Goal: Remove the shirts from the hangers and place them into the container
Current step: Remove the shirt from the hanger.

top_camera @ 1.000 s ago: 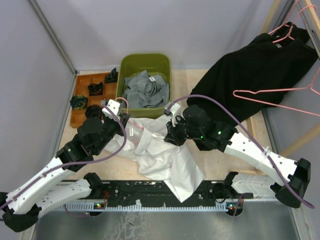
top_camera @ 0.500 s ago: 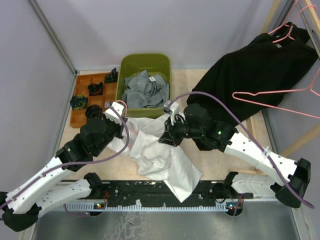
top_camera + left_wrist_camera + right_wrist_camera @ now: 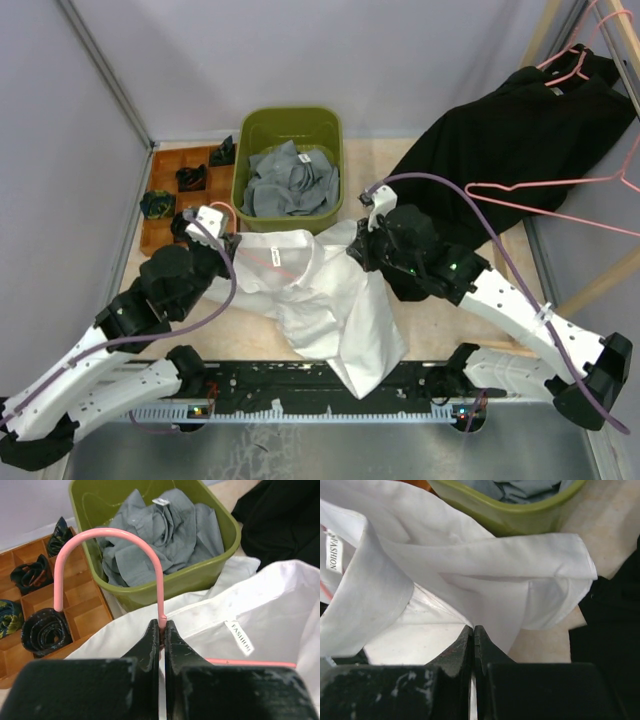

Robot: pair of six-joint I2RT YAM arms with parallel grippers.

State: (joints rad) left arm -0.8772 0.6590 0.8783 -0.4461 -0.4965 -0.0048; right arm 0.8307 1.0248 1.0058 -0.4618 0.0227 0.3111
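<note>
Your left gripper is clenched on the neck of one pink hanger, just below its hook, and the rest of that wire runs inside the collar of the white shirt. Your right gripper is pinched tight on a fold of that same shirt at its far right edge.

You have one white shirt, spread between the two arms on the table and touching the near wall of the container. One grey shirt lies crumpled inside that tub. Black cloth hangs from the right side down onto the table; you cannot tell whether it is one shirt or two. At least two more pink hangers show there, one bare.

Just left of the tub sits a wooden compartment tray with four dark rolled cloths. Light wooden rack poles stand at the right. The table is pale wood, closed in by grey walls.
</note>
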